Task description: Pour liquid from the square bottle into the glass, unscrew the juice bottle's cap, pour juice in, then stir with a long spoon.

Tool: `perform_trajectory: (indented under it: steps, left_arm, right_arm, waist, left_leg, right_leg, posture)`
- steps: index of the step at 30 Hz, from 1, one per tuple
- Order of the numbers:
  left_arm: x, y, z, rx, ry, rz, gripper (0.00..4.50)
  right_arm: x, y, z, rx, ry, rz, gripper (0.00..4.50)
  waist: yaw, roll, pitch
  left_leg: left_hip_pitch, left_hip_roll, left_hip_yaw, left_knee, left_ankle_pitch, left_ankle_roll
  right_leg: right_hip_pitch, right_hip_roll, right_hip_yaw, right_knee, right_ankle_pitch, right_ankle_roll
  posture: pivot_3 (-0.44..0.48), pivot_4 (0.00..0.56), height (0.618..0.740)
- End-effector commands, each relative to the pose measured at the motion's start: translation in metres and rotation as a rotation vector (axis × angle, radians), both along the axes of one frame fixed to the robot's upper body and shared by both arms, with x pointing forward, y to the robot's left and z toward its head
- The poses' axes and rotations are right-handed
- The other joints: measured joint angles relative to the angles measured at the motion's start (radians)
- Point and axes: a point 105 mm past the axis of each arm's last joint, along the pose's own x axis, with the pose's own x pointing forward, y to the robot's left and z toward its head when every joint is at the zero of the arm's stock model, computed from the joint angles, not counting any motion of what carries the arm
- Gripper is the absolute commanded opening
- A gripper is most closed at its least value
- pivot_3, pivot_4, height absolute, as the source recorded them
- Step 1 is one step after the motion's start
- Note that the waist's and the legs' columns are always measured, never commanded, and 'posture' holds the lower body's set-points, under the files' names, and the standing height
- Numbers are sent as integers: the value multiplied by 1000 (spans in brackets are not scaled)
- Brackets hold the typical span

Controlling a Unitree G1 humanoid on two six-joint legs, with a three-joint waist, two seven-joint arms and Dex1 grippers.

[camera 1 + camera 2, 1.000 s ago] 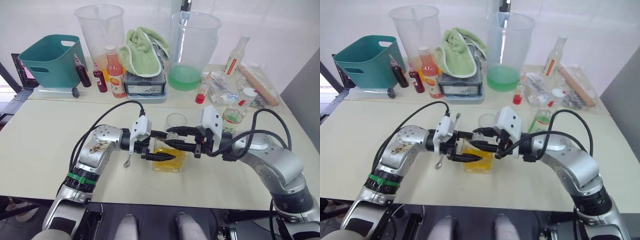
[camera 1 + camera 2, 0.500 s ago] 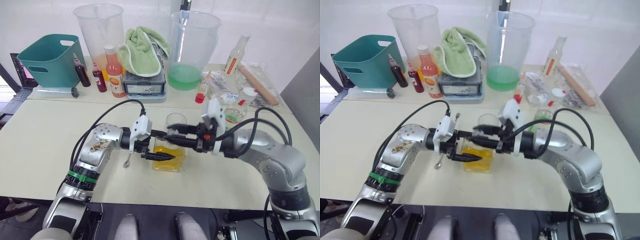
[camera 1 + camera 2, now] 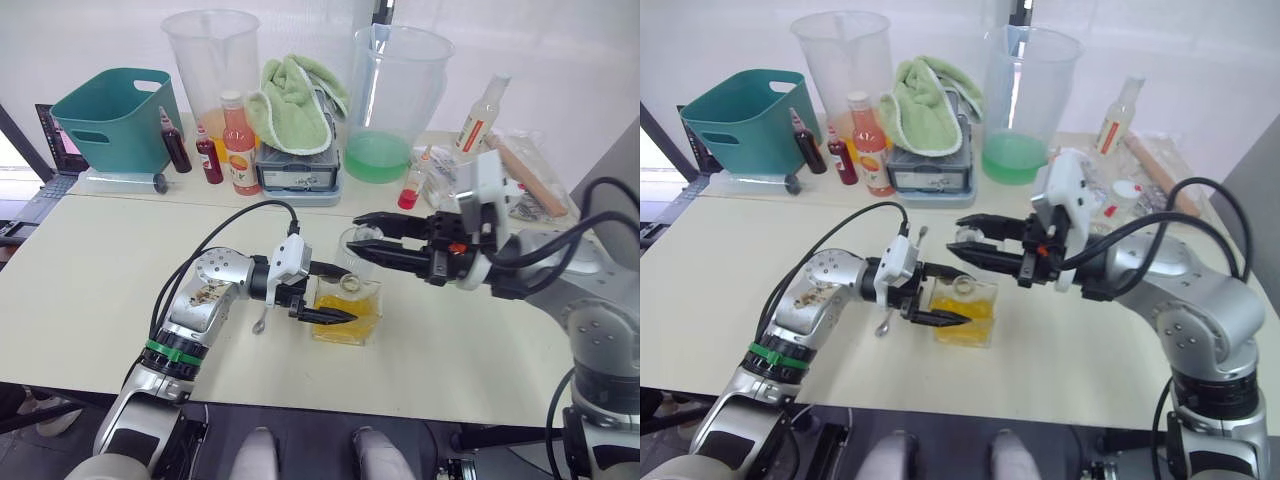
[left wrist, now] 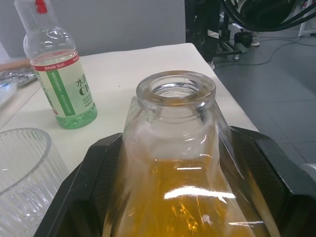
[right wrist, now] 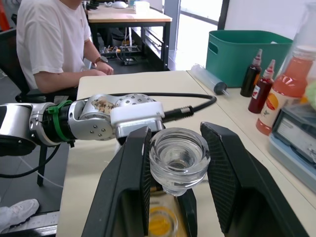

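The square bottle (image 3: 347, 315) stands on the table with yellow liquid inside and its neck (image 4: 175, 91) open. My left gripper (image 3: 336, 292) is shut on its sides. My right gripper (image 3: 362, 238) hovers just above it, shut on the glass stopper (image 5: 178, 158). The glass (image 4: 19, 163) stands right behind the bottle, largely hidden by my right fingers in the head views. Further right stands the juice bottle (image 4: 61, 84); its top runs off the left wrist picture, but its white cap shows in the right eye view. Under my left wrist the long spoon (image 3: 260, 322) lies on the table.
Along the back stand a teal basket (image 3: 115, 115), two big plastic jugs (image 3: 210, 60) (image 3: 400, 100), a green towel (image 3: 295, 90) on a grey box, an orange-pink bottle (image 3: 238, 145), small dark red bottles (image 3: 178, 145) and a red-labelled slim bottle (image 3: 478, 105). A person (image 5: 54, 39) sits beyond the table.
My right gripper has turned and risen from the square bottle's neck, taking the stopper up with it. The left gripper keeps its hold. The head camera has shifted slightly.
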Motion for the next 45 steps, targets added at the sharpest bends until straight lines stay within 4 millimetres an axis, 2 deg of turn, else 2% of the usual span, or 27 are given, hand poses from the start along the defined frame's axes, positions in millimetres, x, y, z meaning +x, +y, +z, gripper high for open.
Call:
perform_trajectory:
  steps: [1, 6, 12, 18, 22, 25, 28, 31, 34, 38, 45]
  left_arm:
    - [-1, -6, -19, 74, 38, -18, 2792]
    - [-1, -9, -16, 54, 46, -35, 2792]
    - [-2, -11, -14, 44, 49, -45, 2792]
    - [0, -10, -10, 37, 34, -35, 2792]
    - [0, -10, -9, 28, 29, -4, 2792]
    - [1, -9, -8, 15, 27, 18, 2792]
    - [2, -9, -7, 11, 22, 37, 2792]
    - [2, -8, -8, 13, 22, 50, 2792]
    - [1, -7, -7, 14, 19, 56, 2792]
    - [-1, -3, -10, 17, 28, 89, 2792]
    - [1, -6, -8, 8, 12, 112, 2792]
  right_arm:
    - [-9, -22, 6, 13, -13, -70, 1074]
    - [-21, -78, -13, 16, 77, -296, 1074]
    - [-35, -139, -52, -4, 178, -537, 1074]
    - [-17, -188, -81, 6, 117, -776, 1074]
    - [5, -215, -113, 11, 90, -941, 1074]
    - [24, -228, -134, 0, 64, -1046, 1074]
    - [40, -239, -145, 13, 33, -1140, 1074]
    - [55, -242, -147, 52, -1, -1188, 1074]
    - [62, -246, -144, 75, -29, -1215, 1074]
    - [81, -258, -137, 100, -60, -1309, 1074]
    - [89, -264, -155, 111, 1, -1344, 1074]
  waist:
    - [1, 0, 0]
    - [9, 1, -1]
    - [6, 2, -1]
    - [-6, 2, -1]
    - [-8, 3, -1]
    - [-8, 5, -1]
    - [-8, 8, -2]
    - [-9, 10, -3]
    - [-9, 10, -3]
    - [-20, 11, -3]
    - [-25, 11, -3]
  left_leg:
    - [0, 0, 0, 0, 0, 0]
    - [0, -1, -1, 0, 0, 0]
    - [2, -2, -1, 0, 0, 0]
    - [10, -4, -1, 0, 0, 0]
    - [11, -4, -1, 0, 0, 0]
    - [10, -5, -1, 0, 0, 0]
    - [10, -6, -1, 0, 0, 0]
    - [10, -6, -1, 0, 0, 0]
    - [10, -7, -2, 0, 0, 0]
    - [10, -9, -2, 0, 0, 0]
    - [10, -11, -3, 0, 0, 0]
  right_leg:
    - [0, 0, 0, 0, 0, 0]
    - [1, 0, 0, -1, -1, 1]
    - [4, -1, 1, -1, -3, 6]
    - [14, -2, 2, -6, -8, 1]
    - [14, -2, 2, -6, -7, 2]
    - [14, -2, 3, -6, -6, 4]
    - [14, -3, 3, -5, -5, 6]
    - [14, -3, 4, -5, -4, 8]
    - [14, -3, 4, -5, -5, 8]
    - [15, -4, 5, -5, -5, 9]
    - [16, -6, 5, -5, -6, 10]
  posture:
    - [0, 150, 727]
    - [0, 150, 727]
    - [0, 150, 727]
    - [0, 150, 727]
    - [0, 150, 727]
    - [0, 150, 727]
    - [0, 150, 727]
    - [0, 150, 727]
    - [0, 150, 727]
    - [0, 150, 727]
    - [0, 150, 727]
